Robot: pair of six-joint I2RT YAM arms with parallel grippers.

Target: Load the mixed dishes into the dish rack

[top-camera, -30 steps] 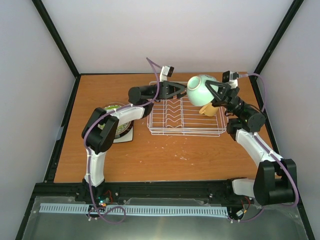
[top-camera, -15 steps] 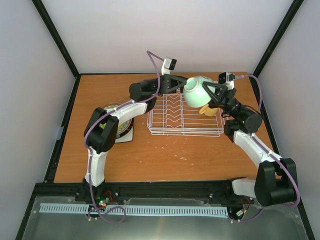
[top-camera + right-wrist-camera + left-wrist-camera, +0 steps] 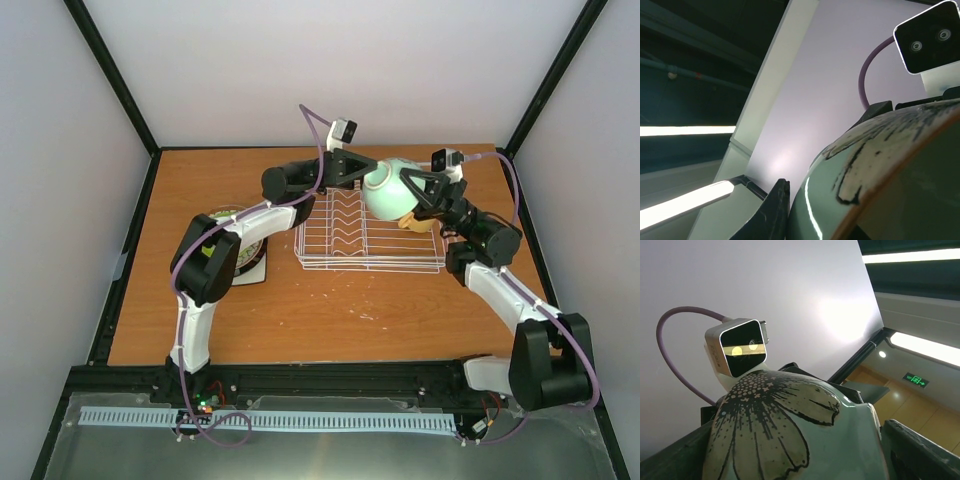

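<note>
The mint-green bowl (image 3: 388, 190), painted with a dark flower, hangs tilted above the back of the white wire dish rack (image 3: 370, 248). My left gripper (image 3: 366, 172) is closing on its left side. My right gripper (image 3: 414, 188) is shut on its right side. In the left wrist view the bowl (image 3: 805, 435) fills the gap between both fingers (image 3: 925, 452). In the right wrist view one finger (image 3: 771, 212) presses the bowl's (image 3: 875, 170) outer wall; the other is hidden. The yellow mug (image 3: 413, 221) lies in the rack under the bowl.
A stack of plates (image 3: 243, 255) sits on the white square plate (image 3: 256, 273) left of the rack, partly hidden by the left arm. The rack's wavy dividers (image 3: 345, 225) stand in its left half. The enclosure's back wall is just behind the rack.
My right gripper has carried the bowl a little to the left over the rack. The mug and the plate stack have not moved.
</note>
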